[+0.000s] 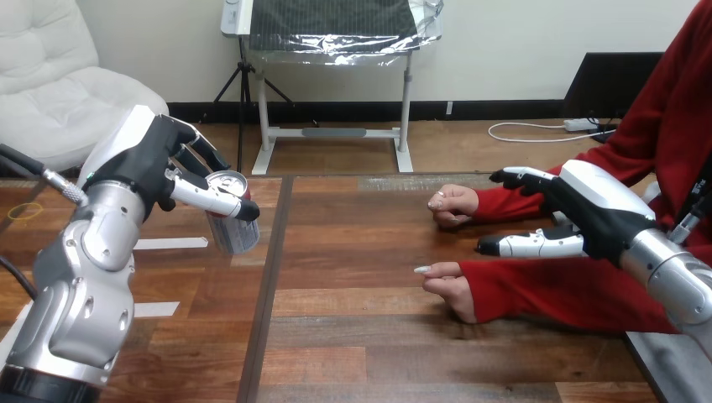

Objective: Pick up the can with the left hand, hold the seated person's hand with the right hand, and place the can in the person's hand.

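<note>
A silver can [233,214] with a red band near its top is held a little above the table at the left, tilted, with my left hand [159,164] curled round it, thumb across its front. My right hand [579,210] hovers at the right with fingers extended, open, over the person's red sleeves. The person's two hands rest on the table as loose fists: the far one [453,204] and the near one [449,285]. My right hand is apart from both, behind them over the forearms.
The wooden table [353,336] has a dark seam running down left of centre. White tape strips [168,243] lie on its left part. The person's red-sleeved forearms [537,290] cross the right side of the table.
</note>
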Controlling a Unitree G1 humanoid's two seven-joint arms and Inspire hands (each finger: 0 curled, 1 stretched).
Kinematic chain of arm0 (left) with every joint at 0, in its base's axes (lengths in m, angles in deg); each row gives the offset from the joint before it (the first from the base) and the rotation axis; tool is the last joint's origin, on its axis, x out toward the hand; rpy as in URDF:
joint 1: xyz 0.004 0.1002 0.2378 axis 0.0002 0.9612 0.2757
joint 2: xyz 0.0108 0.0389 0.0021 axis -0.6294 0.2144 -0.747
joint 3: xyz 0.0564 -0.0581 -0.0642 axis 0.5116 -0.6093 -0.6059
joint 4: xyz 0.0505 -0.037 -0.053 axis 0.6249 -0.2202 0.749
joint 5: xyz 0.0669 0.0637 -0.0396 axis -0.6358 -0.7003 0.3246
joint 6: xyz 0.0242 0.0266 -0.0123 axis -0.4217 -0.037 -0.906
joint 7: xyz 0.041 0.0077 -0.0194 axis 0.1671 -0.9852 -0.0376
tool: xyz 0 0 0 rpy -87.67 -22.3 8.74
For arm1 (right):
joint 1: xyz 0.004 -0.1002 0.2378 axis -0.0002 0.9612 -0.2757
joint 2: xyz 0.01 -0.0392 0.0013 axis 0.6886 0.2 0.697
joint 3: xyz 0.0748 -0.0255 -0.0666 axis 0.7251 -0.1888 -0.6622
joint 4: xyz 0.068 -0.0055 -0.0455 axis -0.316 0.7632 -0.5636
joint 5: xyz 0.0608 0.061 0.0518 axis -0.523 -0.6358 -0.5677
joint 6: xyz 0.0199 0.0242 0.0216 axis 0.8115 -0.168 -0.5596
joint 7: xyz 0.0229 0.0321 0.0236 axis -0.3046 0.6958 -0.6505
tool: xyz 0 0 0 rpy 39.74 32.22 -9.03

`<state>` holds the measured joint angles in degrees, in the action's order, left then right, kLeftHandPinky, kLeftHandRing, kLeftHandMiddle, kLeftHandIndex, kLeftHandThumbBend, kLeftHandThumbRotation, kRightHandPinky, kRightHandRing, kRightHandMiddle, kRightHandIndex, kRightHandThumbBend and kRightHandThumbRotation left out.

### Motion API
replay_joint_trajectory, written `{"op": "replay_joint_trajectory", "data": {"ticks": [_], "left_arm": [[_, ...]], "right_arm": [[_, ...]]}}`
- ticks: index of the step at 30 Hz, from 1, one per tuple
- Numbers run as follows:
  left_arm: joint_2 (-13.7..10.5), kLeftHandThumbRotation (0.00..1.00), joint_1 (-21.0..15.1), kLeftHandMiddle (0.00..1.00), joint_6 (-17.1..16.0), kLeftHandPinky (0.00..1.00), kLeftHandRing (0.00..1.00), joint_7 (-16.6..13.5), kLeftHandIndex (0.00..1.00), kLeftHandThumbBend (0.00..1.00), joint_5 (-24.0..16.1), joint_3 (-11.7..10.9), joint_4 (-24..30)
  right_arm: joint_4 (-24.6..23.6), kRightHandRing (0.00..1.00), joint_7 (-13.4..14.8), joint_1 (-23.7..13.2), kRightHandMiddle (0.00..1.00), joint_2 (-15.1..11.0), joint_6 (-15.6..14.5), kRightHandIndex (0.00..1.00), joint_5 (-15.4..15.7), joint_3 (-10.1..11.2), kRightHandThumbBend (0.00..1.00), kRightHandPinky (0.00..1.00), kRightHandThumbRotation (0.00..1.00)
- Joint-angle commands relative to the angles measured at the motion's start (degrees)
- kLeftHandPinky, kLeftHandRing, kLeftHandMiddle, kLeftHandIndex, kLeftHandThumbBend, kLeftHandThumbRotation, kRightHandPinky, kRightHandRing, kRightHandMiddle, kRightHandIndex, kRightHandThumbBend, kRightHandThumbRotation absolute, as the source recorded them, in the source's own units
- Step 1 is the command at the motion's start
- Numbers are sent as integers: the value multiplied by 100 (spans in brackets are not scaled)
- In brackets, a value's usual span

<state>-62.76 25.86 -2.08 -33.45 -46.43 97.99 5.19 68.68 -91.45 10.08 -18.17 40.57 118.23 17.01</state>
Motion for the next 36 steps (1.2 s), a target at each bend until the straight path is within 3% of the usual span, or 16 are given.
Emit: {"op": "replay_joint_trajectory", "data": {"ticks": [1,21,27,36], "left_arm": [[-143,0,-265,40,-63,24,32,-28,43,79,-97,-162,346],[-125,0,-301,42,95,28,36,18,43,78,-145,-134,392],[-139,0,-290,41,0,26,35,2,43,79,-124,-145,366],[-157,0,-282,40,-59,24,33,22,43,78,-70,-175,347]], "right_arm": [[71,85,-22,-553,86,-93,34,87,-38,-112,100,76,63],[263,85,-233,-735,85,-166,-42,86,162,-530,100,86,54],[275,85,-405,-781,86,-115,-283,86,186,-617,100,86,46],[322,85,-306,-853,86,-77,-517,86,496,-938,100,85,39]]}}
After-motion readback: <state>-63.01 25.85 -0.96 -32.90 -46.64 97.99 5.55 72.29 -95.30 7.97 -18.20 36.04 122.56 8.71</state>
